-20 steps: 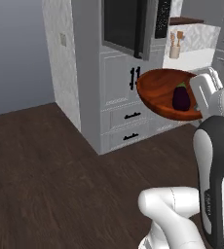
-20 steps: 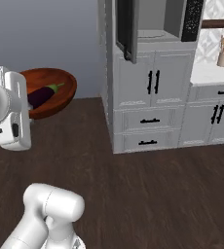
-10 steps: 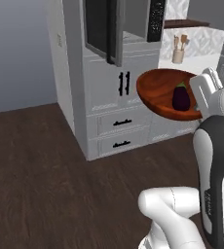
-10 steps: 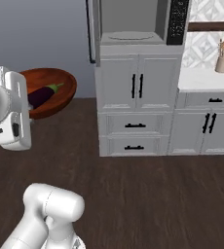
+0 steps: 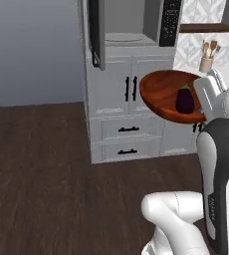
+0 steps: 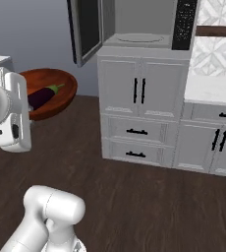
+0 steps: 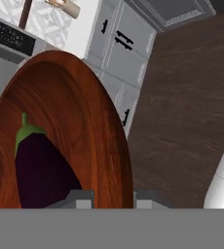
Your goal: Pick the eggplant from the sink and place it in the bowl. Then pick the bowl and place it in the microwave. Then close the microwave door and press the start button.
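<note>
Nothing I can read here — the microwave (image 5: 136,22) has a black side panel (image 6: 185,23) with pale specks, but they blur into marks, no letters or digits I can make out.

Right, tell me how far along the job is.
Done: the eggplant lies in the bowl. In hand: the tool grips the bowl's rim and carries it in the air beside the cabinets, below the microwave. Left: set the bowl on the round tray inside, shut the microwave door, which stands open, and press start on the black panel.
</note>
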Robot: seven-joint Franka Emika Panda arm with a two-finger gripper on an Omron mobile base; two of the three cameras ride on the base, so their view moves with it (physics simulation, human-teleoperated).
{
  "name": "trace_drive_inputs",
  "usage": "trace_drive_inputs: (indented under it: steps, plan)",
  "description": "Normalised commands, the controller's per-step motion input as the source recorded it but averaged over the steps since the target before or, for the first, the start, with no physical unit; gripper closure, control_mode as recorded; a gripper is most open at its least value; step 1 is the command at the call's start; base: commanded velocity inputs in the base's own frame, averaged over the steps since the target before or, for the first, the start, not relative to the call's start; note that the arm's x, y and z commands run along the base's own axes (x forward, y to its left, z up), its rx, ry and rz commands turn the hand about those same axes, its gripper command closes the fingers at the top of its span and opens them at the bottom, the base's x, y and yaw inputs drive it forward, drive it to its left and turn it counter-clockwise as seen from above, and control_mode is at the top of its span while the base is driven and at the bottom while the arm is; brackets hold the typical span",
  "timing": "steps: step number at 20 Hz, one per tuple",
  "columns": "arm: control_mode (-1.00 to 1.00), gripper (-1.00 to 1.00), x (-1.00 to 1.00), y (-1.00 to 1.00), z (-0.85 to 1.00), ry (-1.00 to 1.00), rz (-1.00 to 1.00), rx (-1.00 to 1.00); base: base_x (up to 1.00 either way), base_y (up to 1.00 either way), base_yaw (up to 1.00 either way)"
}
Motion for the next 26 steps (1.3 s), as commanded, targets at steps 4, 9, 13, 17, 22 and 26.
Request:
trace_drive_inputs:
  steps: [4,9,13,17,22,26]
  plan:
    - [1.0,1.0,0.0,0.0,0.0,0.0,0.0,0.0,0.23,-1.0,0.43]
    - [1.0,1.0,0.0,0.0,0.0,0.0,0.0,0.0,0.52,-1.0,0.41]
    - [1.0,1.0,0.0,0.0,0.0,0.0,0.0,0.0,0.73,-1.0,0.37]
    - [1.0,1.0,0.0,0.0,0.0,0.0,0.0,0.0,0.77,-1.0,0.34]
    - [1.0,1.0,0.0,0.0,0.0,0.0,0.0,0.0,0.92,-0.81,0.27]
    - [1.0,1.0,0.0,0.0,0.0,0.0,0.0,0.0,1.0,-0.31,0.23]
